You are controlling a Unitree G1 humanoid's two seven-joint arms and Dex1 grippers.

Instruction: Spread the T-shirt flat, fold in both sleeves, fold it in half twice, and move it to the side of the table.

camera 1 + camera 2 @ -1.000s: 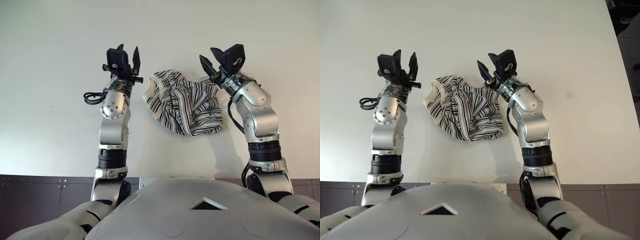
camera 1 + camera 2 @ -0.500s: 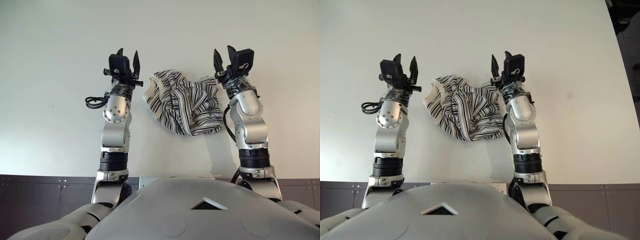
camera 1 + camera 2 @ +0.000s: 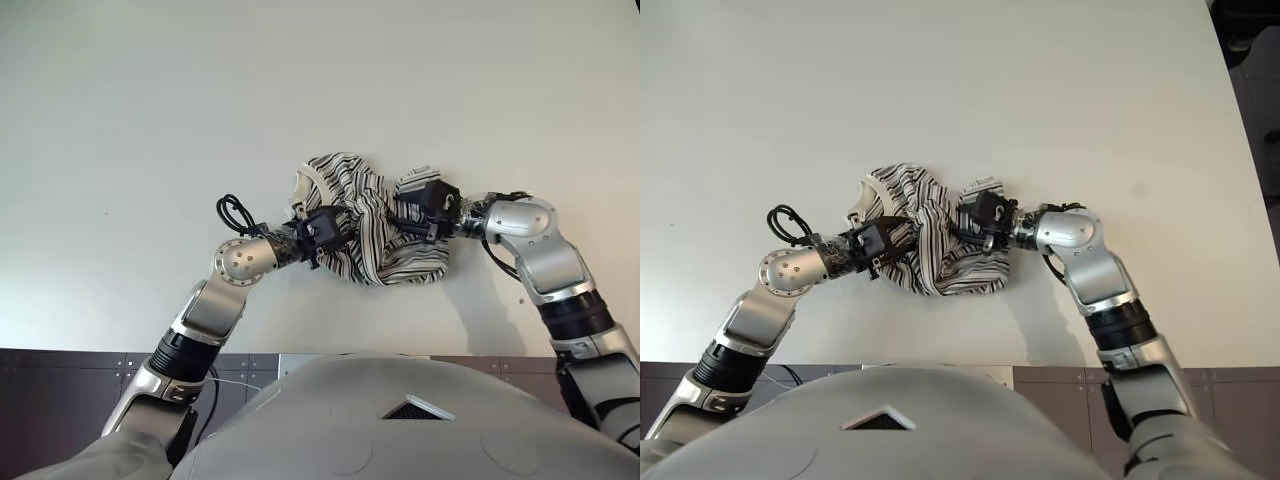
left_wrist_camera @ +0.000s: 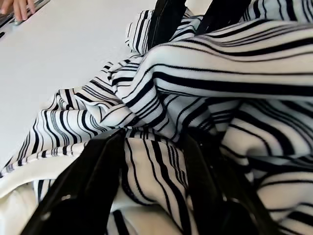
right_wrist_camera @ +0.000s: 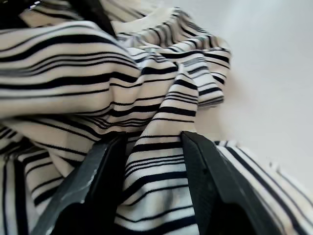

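On white table (image 3: 150,120), near its middle: crumpled black-and-white striped cloth T-shirt (image 3: 375,245), bunched in a heap. L gripper (image 3: 335,226) dug into shirt's left side, R gripper (image 3: 402,213) into right side, both touching cloth; clenched or not, can't tell.

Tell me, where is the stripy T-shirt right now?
The T-shirt lies crumpled in the middle of the table, straight ahead of the robot: the left gripper touches its left side and the right gripper its right side.
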